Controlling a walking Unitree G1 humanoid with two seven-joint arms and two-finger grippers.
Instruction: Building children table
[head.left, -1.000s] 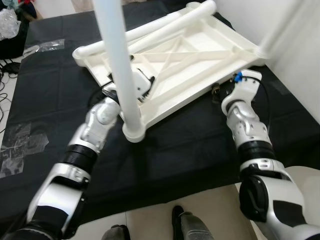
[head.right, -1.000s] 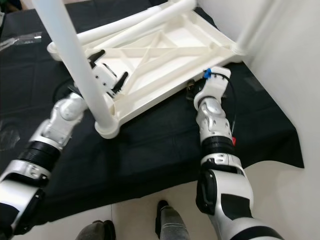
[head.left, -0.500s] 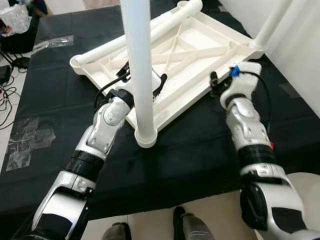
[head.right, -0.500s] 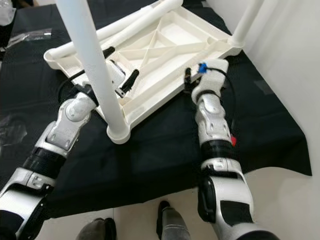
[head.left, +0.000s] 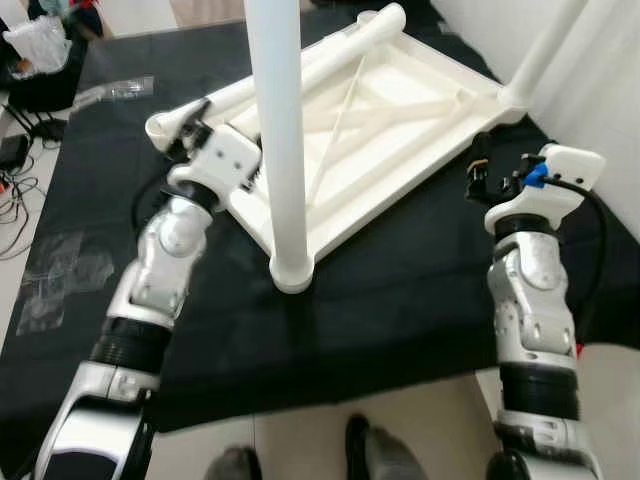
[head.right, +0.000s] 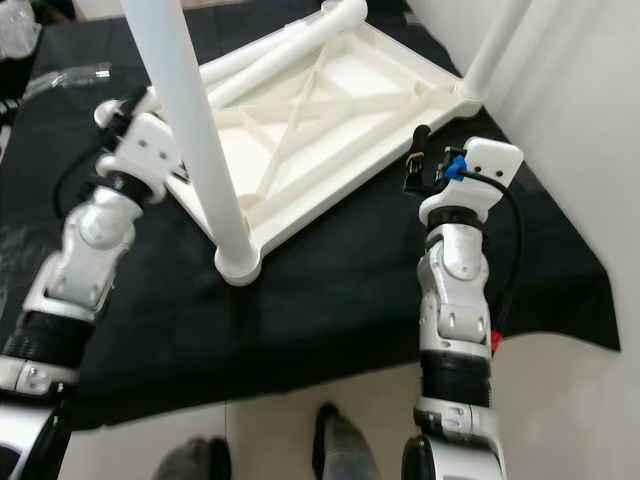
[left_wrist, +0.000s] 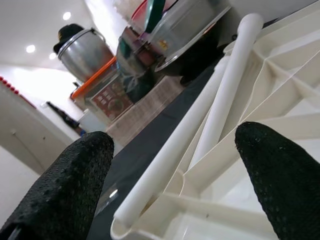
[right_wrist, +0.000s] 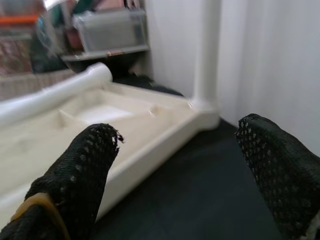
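The white plastic children's table (head.left: 400, 110) lies upside down on a black cloth (head.left: 380, 290) spread over a table. One leg (head.left: 275, 130) stands upright at its near corner, another leg (head.left: 540, 50) at the far right corner, and a loose leg (head.left: 320, 65) lies along the far edge. The left gripper (head.left: 190, 125) hovers at the tabletop's left corner, fingers (left_wrist: 75, 185) spread wide. The right gripper (head.left: 478, 170) hangs above the cloth just beside the right edge, fingers (right_wrist: 80, 175) also apart, holding nothing.
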